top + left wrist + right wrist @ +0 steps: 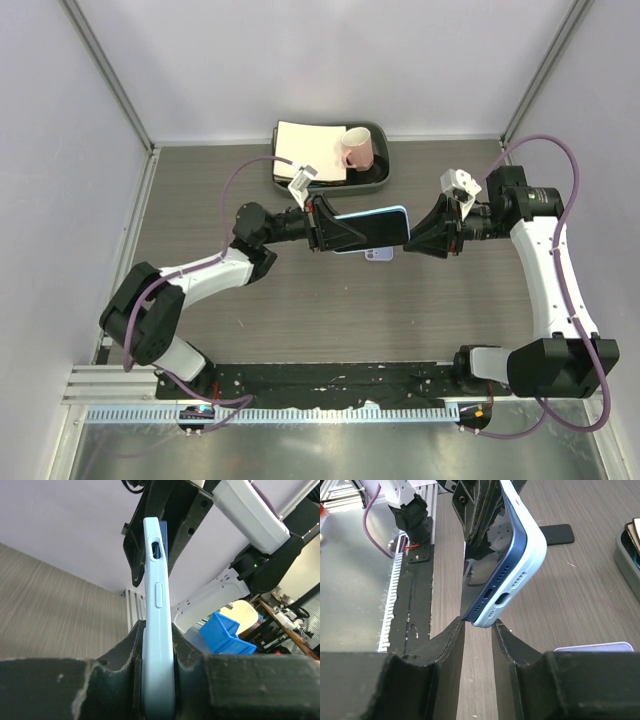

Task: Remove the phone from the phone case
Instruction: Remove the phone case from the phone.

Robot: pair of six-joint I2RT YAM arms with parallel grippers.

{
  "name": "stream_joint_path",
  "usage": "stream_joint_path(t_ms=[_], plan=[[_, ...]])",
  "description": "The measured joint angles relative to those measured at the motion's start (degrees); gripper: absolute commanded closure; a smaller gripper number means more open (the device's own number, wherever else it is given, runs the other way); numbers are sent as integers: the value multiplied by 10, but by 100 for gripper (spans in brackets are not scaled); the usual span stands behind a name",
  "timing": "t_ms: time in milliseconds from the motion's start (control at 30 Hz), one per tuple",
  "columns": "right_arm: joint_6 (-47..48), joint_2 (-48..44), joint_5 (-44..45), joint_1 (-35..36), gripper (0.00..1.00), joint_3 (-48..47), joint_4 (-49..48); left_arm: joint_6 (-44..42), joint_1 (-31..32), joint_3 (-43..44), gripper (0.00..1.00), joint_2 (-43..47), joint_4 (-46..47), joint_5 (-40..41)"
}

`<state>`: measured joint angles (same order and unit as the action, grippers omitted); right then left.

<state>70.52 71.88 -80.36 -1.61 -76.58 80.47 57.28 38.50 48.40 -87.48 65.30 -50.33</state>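
Plainly the phone (512, 550) sits inside its pale blue phone case (156, 580), held on edge in mid-air above the table (300, 310), between the two arms. My left gripper (158, 645) is clamped across the case, I judge to anchor it. My right gripper (477, 622) has its jaws apart, straddling the port end without squeezing. A small lilac item (379, 254) lies underneath. A tray (381, 178) with a pink mug (357, 150) stands well apart, blocking nothing.

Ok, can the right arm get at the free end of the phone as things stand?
Probably yes: the right gripper sits open at the bottom corner of the phone with nothing between; the left gripper clamps the far end.
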Motion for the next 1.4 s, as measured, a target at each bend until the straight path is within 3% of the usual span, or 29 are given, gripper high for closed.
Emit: stream_joint_path(t_ms=[500, 900, 1200, 1400], plan=[[12, 13, -18, -4, 63, -15, -9, 54, -12, -4, 100, 0, 19, -13], [-123, 35, -20, -9, 58, -49, -9, 50, -18, -4, 100, 0, 46, -26], [-292, -68, -34, -14, 57, 2, -149, 50, -9, -4, 100, 1, 44, -96], [-330, -70, -42, -14, 58, 19, -186, 52, -9, -4, 100, 1, 45, -110]])
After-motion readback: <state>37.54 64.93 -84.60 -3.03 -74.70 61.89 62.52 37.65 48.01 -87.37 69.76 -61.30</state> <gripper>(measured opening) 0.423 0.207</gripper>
